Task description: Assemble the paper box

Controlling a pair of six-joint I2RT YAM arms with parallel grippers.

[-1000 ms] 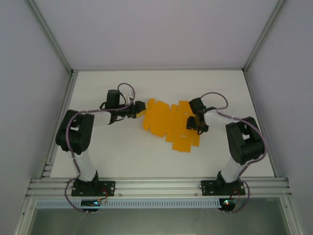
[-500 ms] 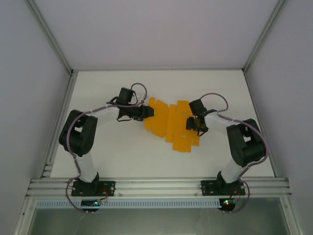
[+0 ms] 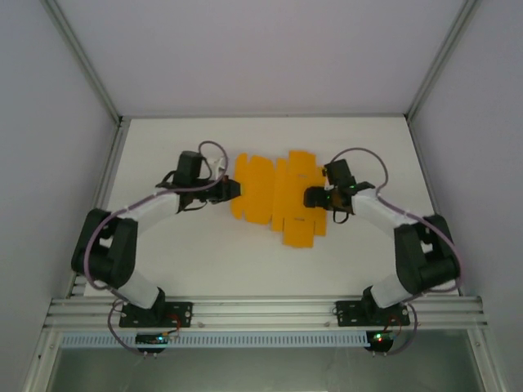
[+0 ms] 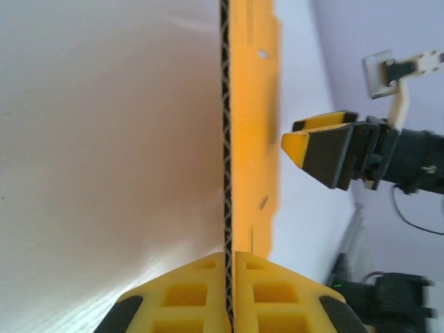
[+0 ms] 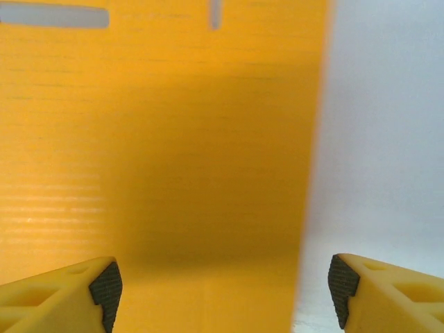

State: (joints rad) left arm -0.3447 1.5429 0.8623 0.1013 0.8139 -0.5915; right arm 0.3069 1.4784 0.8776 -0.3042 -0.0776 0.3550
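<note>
The paper box (image 3: 274, 196) is a flat orange-yellow die-cut sheet with flaps, over mid-table with its left edge held up. My left gripper (image 3: 233, 191) is shut on its left edge. In the left wrist view the card (image 4: 253, 104) runs edge-on straight up from between the closed yellow fingers of that gripper (image 4: 229, 260). My right gripper (image 3: 315, 198) stands open over the sheet's right part, and the left wrist view catches it (image 4: 326, 149) beyond the card. In the right wrist view the sheet (image 5: 173, 152) spans the gap of the right gripper (image 5: 223, 291), whose pads (image 5: 105, 286) stand wide apart, touching nothing.
The white table (image 3: 180, 253) is boxed in by pale walls and aluminium rails (image 3: 261, 310) along the near edge. Bare table lies in front of the sheet and behind it (image 3: 261, 139).
The left gripper has shut on the sheet's left edge and the sheet has slid a little left. The right gripper has opened wider and shifted slightly up the table.
</note>
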